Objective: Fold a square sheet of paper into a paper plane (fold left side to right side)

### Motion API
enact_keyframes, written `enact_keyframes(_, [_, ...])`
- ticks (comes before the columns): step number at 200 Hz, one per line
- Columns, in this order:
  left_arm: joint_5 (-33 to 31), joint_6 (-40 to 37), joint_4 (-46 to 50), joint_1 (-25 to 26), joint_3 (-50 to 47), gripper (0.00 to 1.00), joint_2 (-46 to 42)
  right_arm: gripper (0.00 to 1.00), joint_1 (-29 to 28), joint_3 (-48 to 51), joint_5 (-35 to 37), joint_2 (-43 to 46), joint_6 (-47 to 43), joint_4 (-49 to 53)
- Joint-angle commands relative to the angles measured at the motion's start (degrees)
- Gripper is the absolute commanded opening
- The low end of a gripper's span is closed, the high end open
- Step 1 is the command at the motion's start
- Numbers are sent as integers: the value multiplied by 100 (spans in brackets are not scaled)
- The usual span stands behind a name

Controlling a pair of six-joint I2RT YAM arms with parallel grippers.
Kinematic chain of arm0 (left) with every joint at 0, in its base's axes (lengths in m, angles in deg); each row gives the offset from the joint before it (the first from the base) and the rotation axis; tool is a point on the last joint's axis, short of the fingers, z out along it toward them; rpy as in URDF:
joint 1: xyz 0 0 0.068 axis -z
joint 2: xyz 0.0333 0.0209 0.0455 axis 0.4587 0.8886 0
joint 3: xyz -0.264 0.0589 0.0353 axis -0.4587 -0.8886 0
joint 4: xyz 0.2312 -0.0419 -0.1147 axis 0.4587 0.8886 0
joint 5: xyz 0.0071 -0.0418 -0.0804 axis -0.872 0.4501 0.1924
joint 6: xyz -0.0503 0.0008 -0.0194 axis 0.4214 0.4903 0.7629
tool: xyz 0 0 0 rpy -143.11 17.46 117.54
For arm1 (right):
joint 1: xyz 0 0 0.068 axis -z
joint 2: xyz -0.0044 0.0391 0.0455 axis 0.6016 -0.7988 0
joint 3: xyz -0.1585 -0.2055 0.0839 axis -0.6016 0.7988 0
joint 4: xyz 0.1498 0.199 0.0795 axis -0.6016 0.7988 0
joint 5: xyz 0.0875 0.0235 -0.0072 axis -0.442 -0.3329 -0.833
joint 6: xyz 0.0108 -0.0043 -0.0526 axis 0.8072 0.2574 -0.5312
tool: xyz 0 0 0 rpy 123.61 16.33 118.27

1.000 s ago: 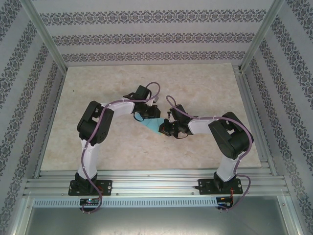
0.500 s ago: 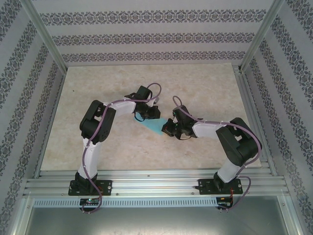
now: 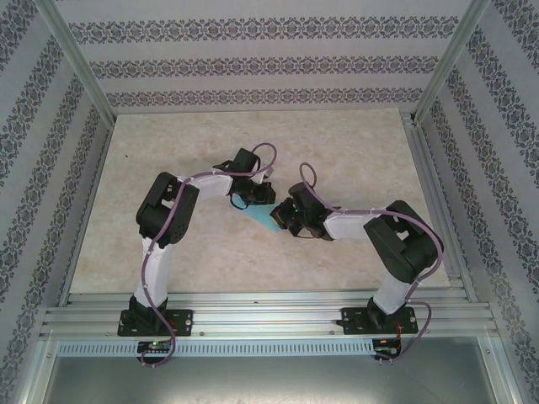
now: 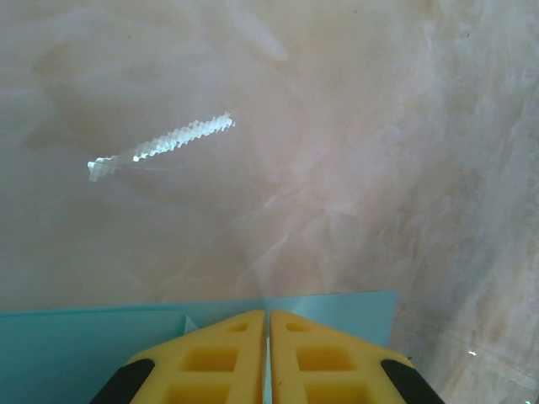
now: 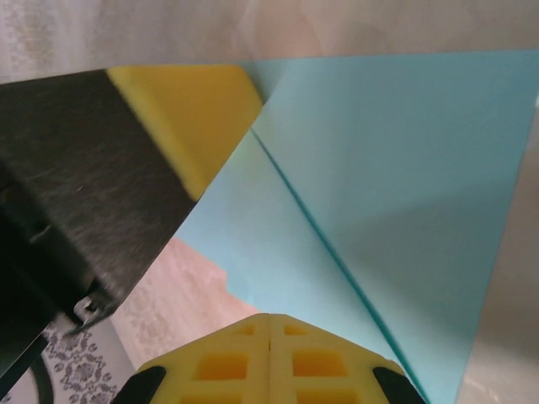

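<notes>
The turquoise sheet of paper [image 3: 262, 218] lies flat mid-table, folded into a pointed wedge. In the right wrist view a diagonal crease runs across the paper [image 5: 379, 151], with one layer over another. My left gripper [image 3: 254, 200] is slightly open, its yellow tips [image 4: 268, 316] resting on the paper [image 4: 354, 307] near its far edge. My right gripper [image 3: 281, 218] is shut, its tips [image 5: 269, 318] just above the paper's near corner. The left gripper's yellow finger [image 5: 194, 109] sits on the paper just beyond. Nothing is pinched between either pair of jaws.
The table [image 3: 337, 143] is a pale marbled surface, with bare surface around the paper. Patterned walls and metal frame posts [image 3: 80, 63] enclose it. An aluminium rail [image 3: 269, 316] runs along the near edge by the arm bases.
The right gripper has lifted slightly; its elbow has swung. The left gripper has stayed put on the paper.
</notes>
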Motion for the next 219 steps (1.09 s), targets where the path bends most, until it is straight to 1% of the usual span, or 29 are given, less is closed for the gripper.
enact_keyframes(1, [-302, -157, -3, 4, -213, 12, 245, 0, -78, -281, 294, -225, 236, -328])
enact_keyframes(58, [-311, -146, 13, 8, -145, 12, 293, 0, -85, -502, 394, -615, 245, -232])
enact_keyframes(86, [-337, -149, 13, 9, -123, 12, 312, 0, -141, -486, 443, -715, 322, 16])
enact_keyframes(131, [-427, -146, -4, 7, -122, 11, 368, 0, -329, -209, 580, -624, 520, 403])
enact_keyframes(161, [-496, -157, 13, 11, -98, 11, 417, 0, -458, 98, 614, -515, 744, 248])
enact_keyframes(219, [-608, -197, 39, 4, -87, 10, 491, 0, -528, 507, 694, -220, 1081, 130])
